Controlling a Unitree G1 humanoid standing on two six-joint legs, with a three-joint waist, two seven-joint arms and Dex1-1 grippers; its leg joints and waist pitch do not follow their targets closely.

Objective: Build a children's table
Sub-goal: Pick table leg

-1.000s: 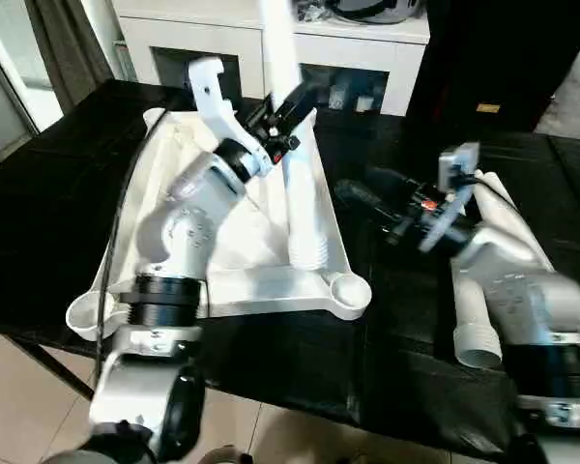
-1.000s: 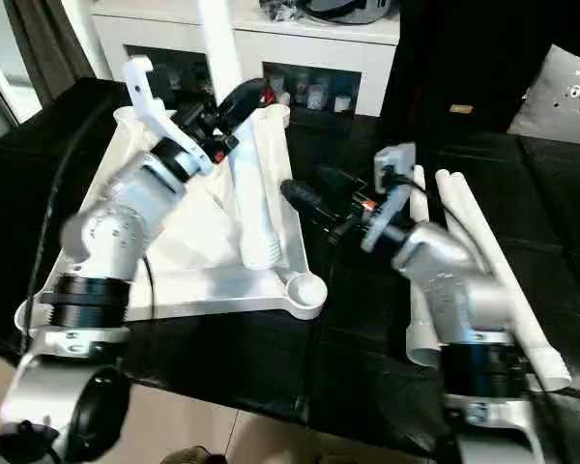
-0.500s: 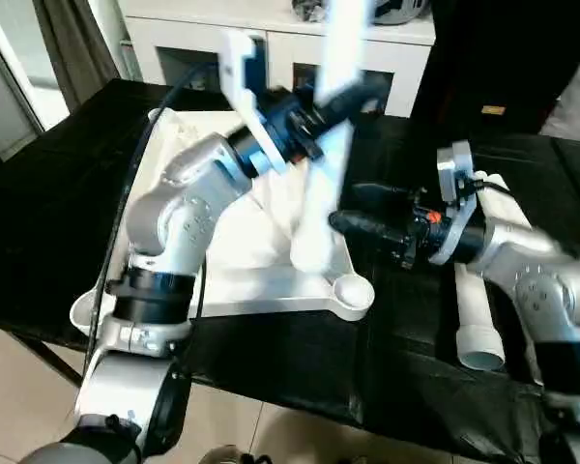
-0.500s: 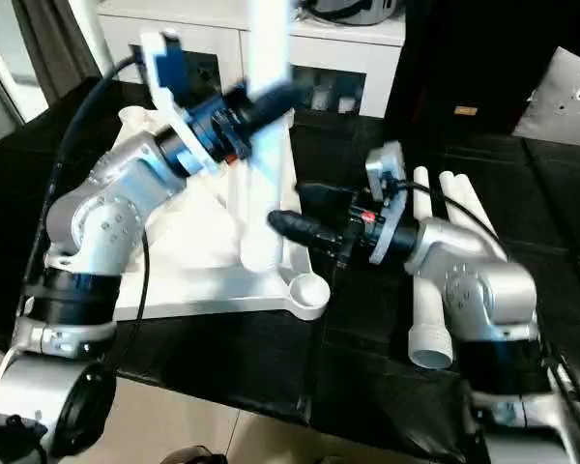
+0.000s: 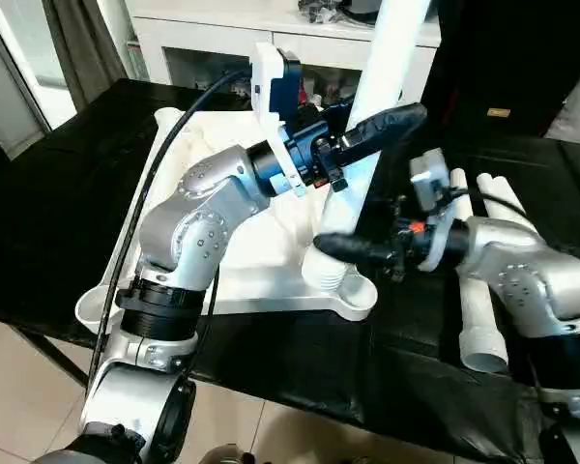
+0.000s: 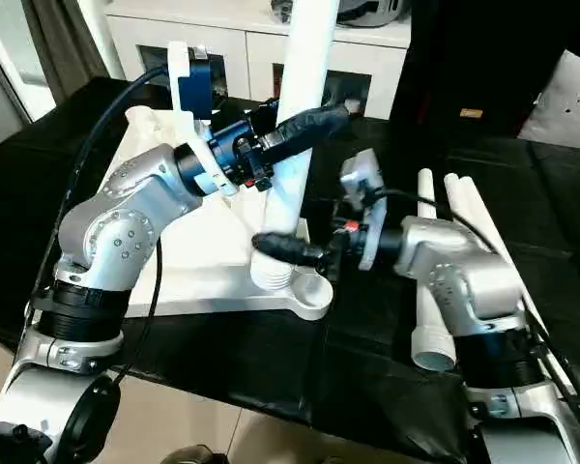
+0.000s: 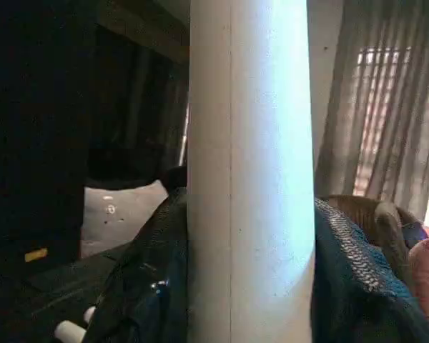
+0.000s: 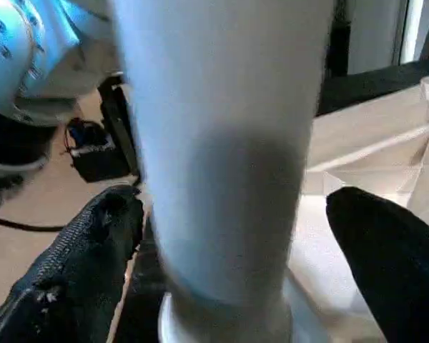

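The white table top lies ribbed side up on the black table. My left gripper is shut on a long white leg that stands nearly upright and leans a little to the right. The leg's ribbed lower end is low over the top's near right corner, just beside the round socket. My right gripper is open around the leg's lower part. In the right wrist view its fingers stand on either side of the leg with gaps.
Loose white legs lie side by side on the black table to the right, under my right forearm. A white cabinet with dark glass doors stands behind the table. The table's near edge runs just below the top.
My left gripper has swung the leg from leaning over the top to nearly upright, its lower end now by the near right corner. My right gripper has moved left around the leg's base.
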